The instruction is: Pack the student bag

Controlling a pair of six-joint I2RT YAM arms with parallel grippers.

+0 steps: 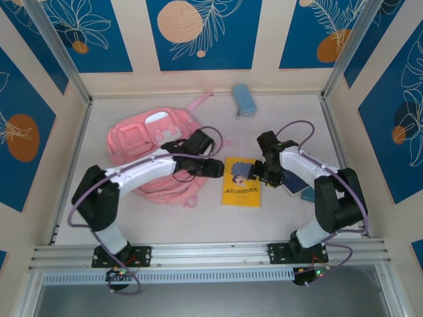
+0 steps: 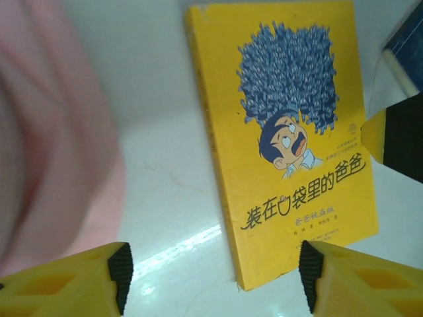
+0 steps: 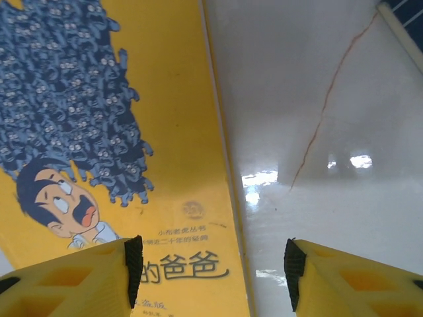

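Counter tally: five loose things, two arms, four fingers.

One pink student bag [image 1: 132, 140] lies left of centre in the top view, one yellow book [image 1: 242, 186] at centre, and one light-blue pencil case [image 1: 244, 100] at upper centre. One dark-blue book [image 1: 291, 187] shows partly under the arm right of centre, with one small teal item [image 1: 308, 194] just beside it, too hidden to name. Two arms rise from the bottom edge: one left arm [image 1: 142, 168] and one right arm [image 1: 299, 162]. The left wrist view shows two yellow fingers [image 2: 66, 284] at its lower corners, and the right wrist view shows two yellow fingers [image 3: 66, 281] likewise, making four in all.
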